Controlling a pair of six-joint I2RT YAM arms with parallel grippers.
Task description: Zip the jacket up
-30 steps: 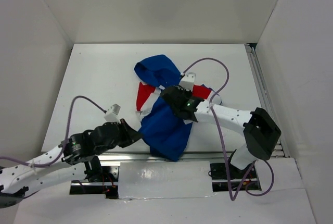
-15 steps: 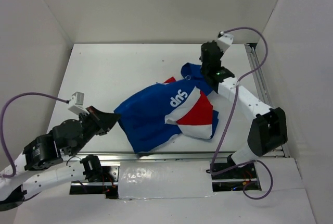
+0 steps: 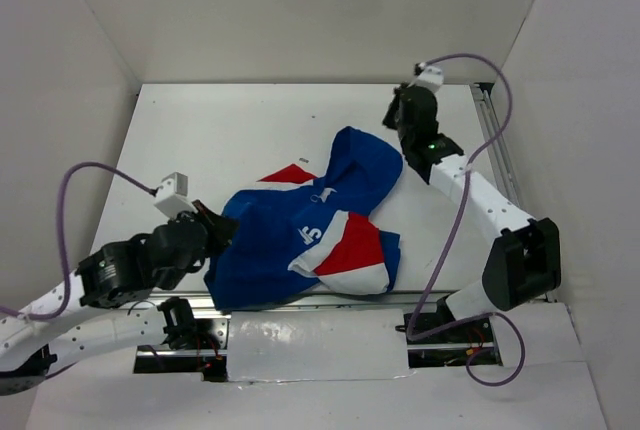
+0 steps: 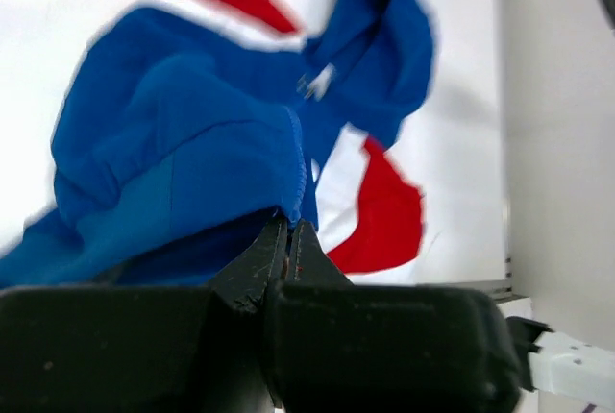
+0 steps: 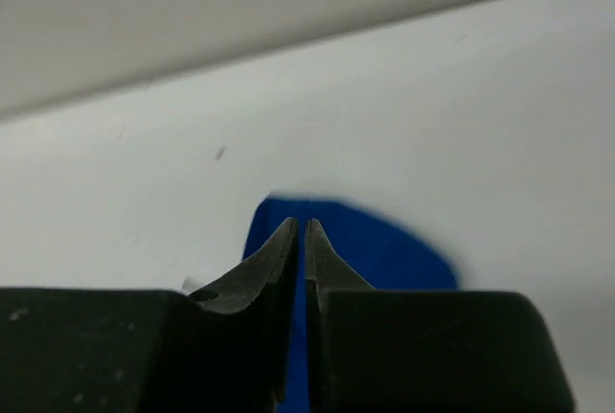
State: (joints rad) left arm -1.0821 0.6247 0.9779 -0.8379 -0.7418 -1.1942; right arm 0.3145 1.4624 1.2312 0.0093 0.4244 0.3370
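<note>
Two grippers are noted at opposite ends of the jacket (image 3: 290, 245), which is spread crumpled over the near half of the table (image 3: 200, 130). The left gripper (image 4: 291, 226) is clenched on a blue fold at the jacket's near-left edge; the pinch is confirmed only in the left wrist view. The right gripper (image 5: 299, 226) is seen just off the jacket's hood (image 5: 384, 250), its tips barely parted with nothing between them, which is shown only by the right wrist view. White lettering (image 3: 307, 234) is visible from overhead alone.

Lab test cell: white panel walls (image 3: 300, 10), white table (image 3: 200, 140), metal rail (image 3: 497, 145).
</note>
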